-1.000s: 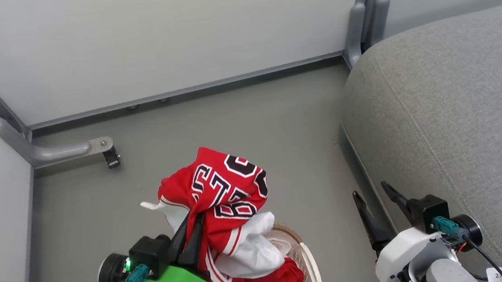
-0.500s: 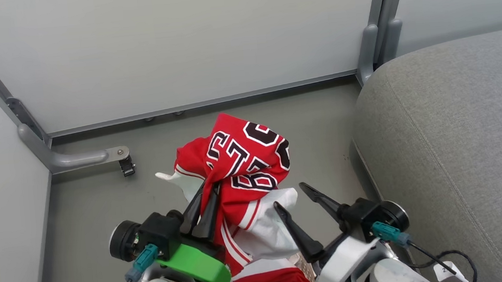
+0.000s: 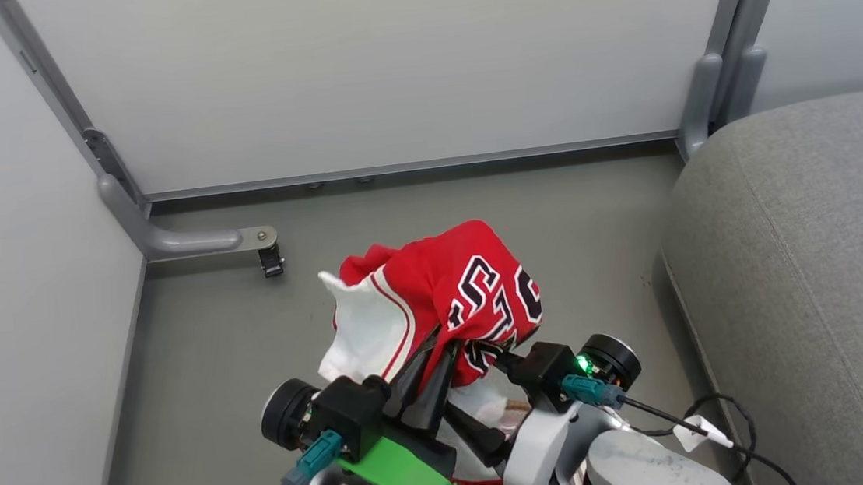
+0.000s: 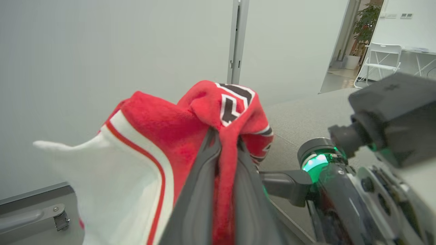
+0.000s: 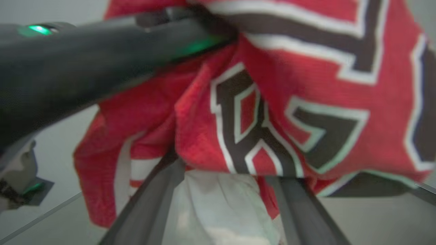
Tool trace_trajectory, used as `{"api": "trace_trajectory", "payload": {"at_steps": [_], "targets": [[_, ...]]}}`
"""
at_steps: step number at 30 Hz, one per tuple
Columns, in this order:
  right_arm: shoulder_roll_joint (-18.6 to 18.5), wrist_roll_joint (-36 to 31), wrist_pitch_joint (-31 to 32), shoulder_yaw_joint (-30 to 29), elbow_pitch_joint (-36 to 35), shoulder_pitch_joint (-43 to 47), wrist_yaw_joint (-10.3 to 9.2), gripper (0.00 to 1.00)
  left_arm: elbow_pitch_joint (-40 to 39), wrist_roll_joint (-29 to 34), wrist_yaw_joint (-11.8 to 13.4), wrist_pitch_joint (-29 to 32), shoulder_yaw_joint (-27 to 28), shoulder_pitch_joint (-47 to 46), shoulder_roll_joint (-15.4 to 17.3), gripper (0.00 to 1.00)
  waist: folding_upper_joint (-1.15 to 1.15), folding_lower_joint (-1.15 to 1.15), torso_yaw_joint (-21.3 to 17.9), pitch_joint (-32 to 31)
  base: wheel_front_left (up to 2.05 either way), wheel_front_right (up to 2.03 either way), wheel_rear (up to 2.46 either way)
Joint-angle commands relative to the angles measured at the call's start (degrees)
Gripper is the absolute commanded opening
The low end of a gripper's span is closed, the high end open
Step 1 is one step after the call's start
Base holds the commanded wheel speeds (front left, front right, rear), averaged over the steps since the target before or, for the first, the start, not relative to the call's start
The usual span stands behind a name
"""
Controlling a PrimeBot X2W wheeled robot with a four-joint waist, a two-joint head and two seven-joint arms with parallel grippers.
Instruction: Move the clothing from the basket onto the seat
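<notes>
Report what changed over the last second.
The right gripper swung from beside the seat across to the jersey, and its open fingers now stand under the hanging cloth without closing on it. The head view itself also turned, so the room's shift is not motion of things. Unchanged: the left gripper stays shut on the jersey, holding it up, not yet over the seat.

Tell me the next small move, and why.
Probably close the right gripper on the red white-trimmed basketball jersey: its open fingers straddle the hanging fabric, while the left gripper alone pinches it, off to the side of the grey fabric sofa seat.
</notes>
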Motion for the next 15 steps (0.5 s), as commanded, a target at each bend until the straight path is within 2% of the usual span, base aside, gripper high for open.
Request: {"api": "trace_trajectory", "payload": {"at_steps": [1,2,3,4,9,15], "targets": [[-0.2,1.0,-0.2,1.0,1.2,-1.0,-0.06,1.0,-0.5,-0.7,0.0,-0.1,-0.6,-1.4,0.0,0.0,0.0,0.0,1.9,-0.2,0.0,0.0,0.0],[-0.2,1.5,-0.2,1.4,1.6,-1.3,-0.06,0.87,-0.4,-0.9,0.0,0.0,-0.7,-1.4,-0.1,0.0,0.0,0.0,2.3,-0.2,0.0,0.0,0.0],[-0.2,2.4,-0.2,2.0,1.9,-1.7,-0.06,0.5,-0.3,-1.1,0.0,-0.1,-0.9,-1.4,-0.1,0.0,0.0,0.0,2.6,-0.3,0.0,0.0,0.0],[-0.2,3.0,-0.2,2.3,2.3,-1.9,-0.06,0.0,-0.4,-1.2,0.0,0.0,-1.1,-1.4,0.0,0.0,0.0,0.0,2.9,-0.3,0.0,0.0,0.0],[-0.2,4.8,-0.3,1.5,2.0,-2.6,-0.06,0.0,-0.3,-1.6,0.0,0.0,-1.2,-1.1,0.4,0.0,0.0,0.0,3.4,-0.1,0.0,0.0,0.0],[-0.2,2.5,-0.3,-2.0,0.2,-0.8,-0.06,0.0,0.1,-0.2,0.0,0.0,0.9,0.0,0.3,0.0,0.0,0.0,1.6,-0.1,0.0,0.0,0.0]]}}
